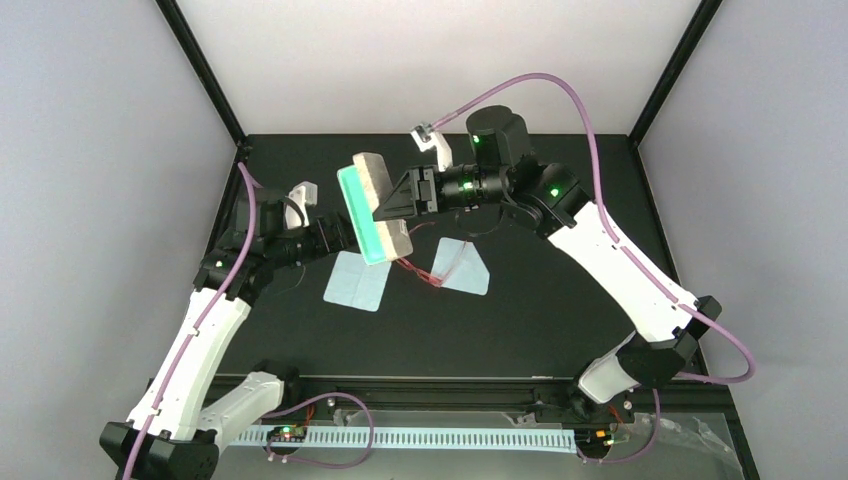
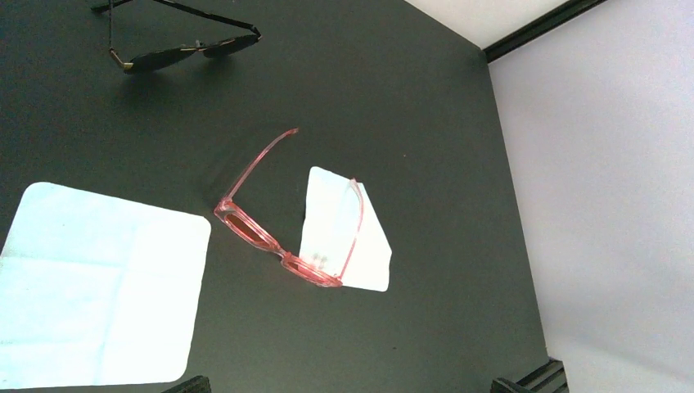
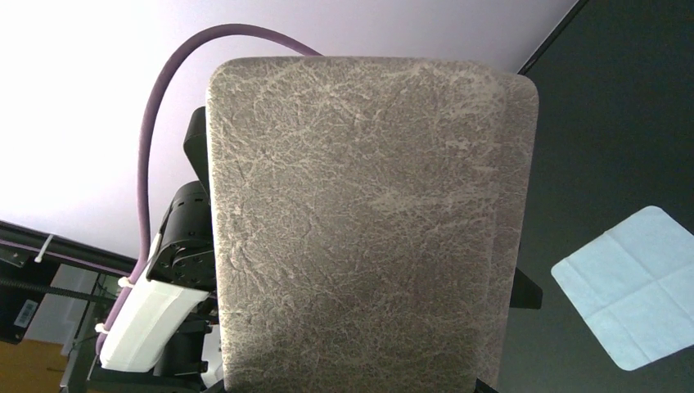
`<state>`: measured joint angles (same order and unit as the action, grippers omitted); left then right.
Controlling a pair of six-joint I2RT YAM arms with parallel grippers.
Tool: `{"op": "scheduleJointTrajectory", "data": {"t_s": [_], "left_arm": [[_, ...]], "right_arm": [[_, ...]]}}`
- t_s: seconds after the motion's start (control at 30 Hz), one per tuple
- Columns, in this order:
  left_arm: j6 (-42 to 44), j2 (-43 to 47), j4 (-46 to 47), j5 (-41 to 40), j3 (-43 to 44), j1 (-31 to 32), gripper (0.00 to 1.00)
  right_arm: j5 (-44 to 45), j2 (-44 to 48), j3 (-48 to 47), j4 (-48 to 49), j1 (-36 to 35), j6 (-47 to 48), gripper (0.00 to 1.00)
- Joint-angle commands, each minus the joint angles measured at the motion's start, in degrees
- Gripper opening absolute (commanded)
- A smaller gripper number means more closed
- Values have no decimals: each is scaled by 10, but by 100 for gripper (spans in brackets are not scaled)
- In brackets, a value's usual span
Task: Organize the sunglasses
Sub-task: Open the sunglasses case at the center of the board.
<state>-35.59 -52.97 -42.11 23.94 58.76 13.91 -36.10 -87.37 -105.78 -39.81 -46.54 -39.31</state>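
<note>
The right hand (image 1: 392, 205) was grasping a glasses case (image 1: 372, 205) and held it up in the air above the bench (image 1: 560, 300). The case was grey and textured outside and mint green inside, and the green side was turned to the left arm. In the right wrist view the grey shell of the case covered the middle of the picture, so the fingers of this hand were mostly hidden behind it.

The left hand (image 1: 338, 235) was released. Its two fingertips (image 2: 190, 383) showed only at the lower edge of its own view, far from each other, with nothing between them. This hand was just beside the green side of the case.

The sunglasses (image 2: 254, 233), with a thin pink-red frame, lay on the bench below and ahead of the left hand, and no hand touched them. Their arms were unfolded. One arm lay across a small cloth (image 2: 360, 254) and the other pointed away over the bare bench. A larger cloth (image 2: 98, 286) lay near them, on the left side of this hand's view. The black sunglasses (image 2: 164, 57) were further ahead, well apart from the pink pair.
</note>
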Motion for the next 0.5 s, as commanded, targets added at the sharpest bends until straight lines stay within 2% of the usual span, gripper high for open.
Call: {"op": "scheduleJointTrajectory", "data": {"t_s": [0.0, 0.3, 0.4, 0.47], "left_arm": [[9, 0, -7, -6, 8, 1, 90], [9, 55, -19, 0, 47, 0, 93], [-11, 94, 12, -3, 45, 0, 98], [-19, 119, 42, 6, 45, 0, 99]], "right_arm": [[24, -2, -42, -22, 0, 15, 13], [82, -10, -58, -77, 7, 34, 13], [93, -10, -57, -86, 7, 42, 13], [88, -11, -55, -86, 7, 44, 13]]}}
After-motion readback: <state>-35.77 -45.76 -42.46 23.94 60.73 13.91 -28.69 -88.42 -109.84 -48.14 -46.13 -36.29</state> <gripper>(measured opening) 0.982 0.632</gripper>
